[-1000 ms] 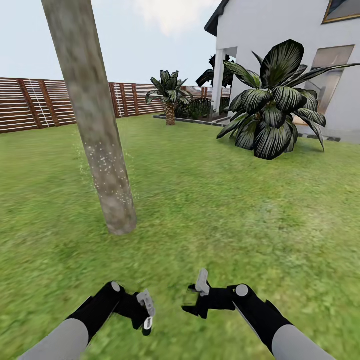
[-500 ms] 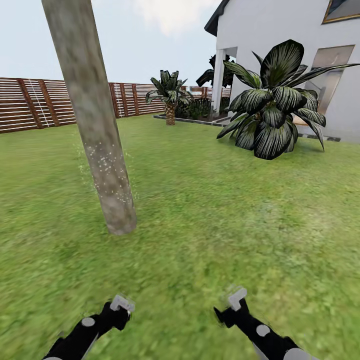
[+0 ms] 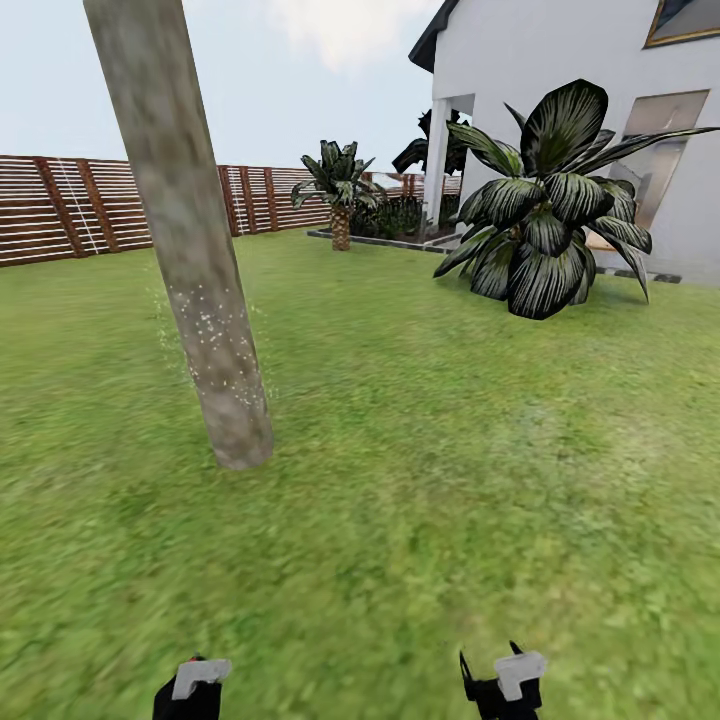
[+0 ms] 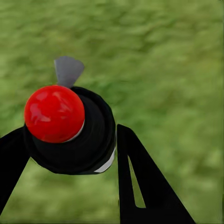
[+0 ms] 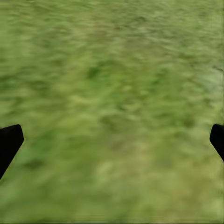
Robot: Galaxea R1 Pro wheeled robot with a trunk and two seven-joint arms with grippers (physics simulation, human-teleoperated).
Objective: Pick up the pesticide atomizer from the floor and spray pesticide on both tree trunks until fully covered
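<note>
A thick pale grey-beige tree trunk (image 3: 190, 250) leans up from the lawn at the left of the head view, and white specks (image 3: 215, 335) dot its lower part. My left gripper (image 4: 70, 130) is shut on the pesticide atomizer (image 4: 70, 135), a black body with a red ball top and a grey tab, over grass. In the head view my left gripper (image 3: 195, 688) sits at the bottom edge, well short of the trunk. My right gripper (image 5: 114, 135) is open over bare grass, its fingers wide apart. The head view also has my right gripper (image 3: 503, 685) at its bottom edge.
Green lawn (image 3: 420, 450) stretches ahead. A large dark-leaved plant (image 3: 545, 220) stands before the white house (image 3: 560, 60) at the right. A short palm (image 3: 338, 195) grows by the brown slat fence (image 3: 60, 205) at the back.
Both arms have pulled back and down towards the bottom edge of the head view, so only the gripper ends remain visible. The trunk and the camera have not moved.
</note>
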